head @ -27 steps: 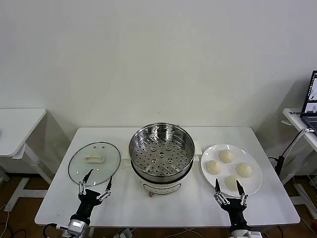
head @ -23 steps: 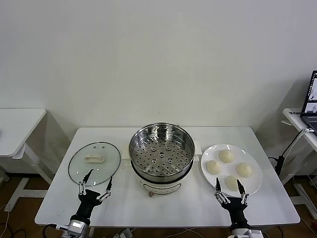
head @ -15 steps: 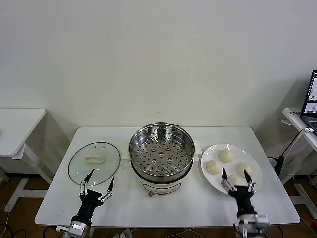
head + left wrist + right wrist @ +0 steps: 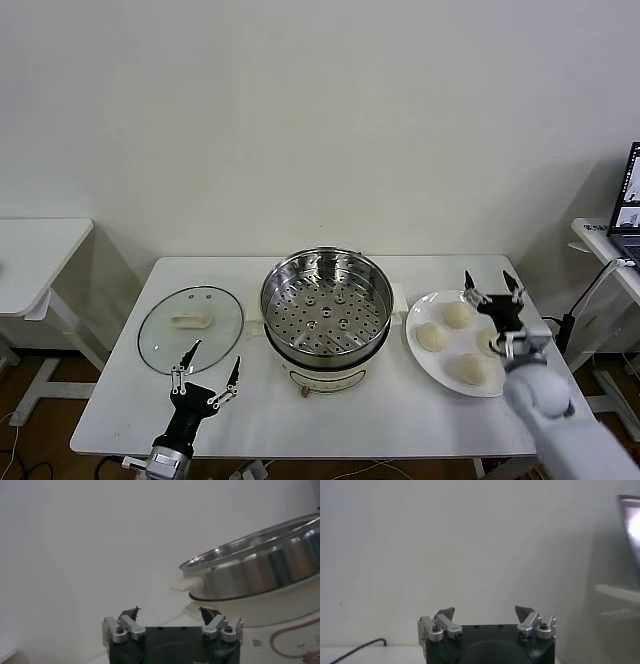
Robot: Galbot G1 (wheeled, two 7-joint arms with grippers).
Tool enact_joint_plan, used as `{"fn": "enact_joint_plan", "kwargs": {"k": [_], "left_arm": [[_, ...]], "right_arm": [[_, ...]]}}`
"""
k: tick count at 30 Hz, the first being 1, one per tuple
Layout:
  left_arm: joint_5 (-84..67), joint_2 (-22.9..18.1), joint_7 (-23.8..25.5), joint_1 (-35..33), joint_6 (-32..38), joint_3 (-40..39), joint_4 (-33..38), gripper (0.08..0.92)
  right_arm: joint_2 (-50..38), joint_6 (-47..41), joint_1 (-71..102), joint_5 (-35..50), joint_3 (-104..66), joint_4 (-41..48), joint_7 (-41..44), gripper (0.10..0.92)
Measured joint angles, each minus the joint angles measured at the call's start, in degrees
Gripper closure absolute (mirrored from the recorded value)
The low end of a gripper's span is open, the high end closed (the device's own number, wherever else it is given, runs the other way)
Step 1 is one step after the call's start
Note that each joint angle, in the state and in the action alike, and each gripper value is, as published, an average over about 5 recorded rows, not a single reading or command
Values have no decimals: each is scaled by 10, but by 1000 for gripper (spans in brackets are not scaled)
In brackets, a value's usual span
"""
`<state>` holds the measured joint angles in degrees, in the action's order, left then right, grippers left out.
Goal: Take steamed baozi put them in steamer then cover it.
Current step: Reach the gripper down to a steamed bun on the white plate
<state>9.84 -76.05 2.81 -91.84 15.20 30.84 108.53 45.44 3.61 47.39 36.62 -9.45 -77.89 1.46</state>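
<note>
The four steamed baozi (image 4: pixel 458 340) lie on a white plate (image 4: pixel 432 366) near the right edge of the desk (image 4: pixel 330 420), and one of them seems partly hidden behind the right arm. The steamer (image 4: pixel 326 306) stands in the middle of the desk on its white base, just left of the plate; its perforated floor is bare. The cover (image 4: pixel 190 328) lies flat near the left edge of the desk, apart from the steamer, with its cream handle on top.

The right gripper (image 4: pixel 493 284) is above the far side of the plate, its fingers spread wide and grasping nothing. The left gripper (image 4: pixel 207 369) is raised near the front edge of the desk, in front of the cover, also spread wide and empty.

A laptop (image 4: pixel 628 205) stands on another table at the far right.
</note>
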Motion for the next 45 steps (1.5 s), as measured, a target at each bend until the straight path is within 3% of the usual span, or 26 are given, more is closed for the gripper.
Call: {"fn": "enact_joint_plan", "kwargs": {"k": [8,15,20,33,45], "left_arm": [[5,0,1,4,0,-3,-9,177],[12,2,4,8,3,-6,-18,177],[13,2,4,9,4,-7,-20,177],[14,2,4,6,9,1,-25,177],[14,2,2,5,13,3,-31,177]], "right_arm": [[-50,-27,-189,-45,168,129,241,203],[-52,-23,-335,-148,297,228,447,203],[-34,-11,-410,-236,360,284,549,203],[46,13,-489,-390,438,400,636,203],[100,28,-496,-448,450,470,640,203]]}}
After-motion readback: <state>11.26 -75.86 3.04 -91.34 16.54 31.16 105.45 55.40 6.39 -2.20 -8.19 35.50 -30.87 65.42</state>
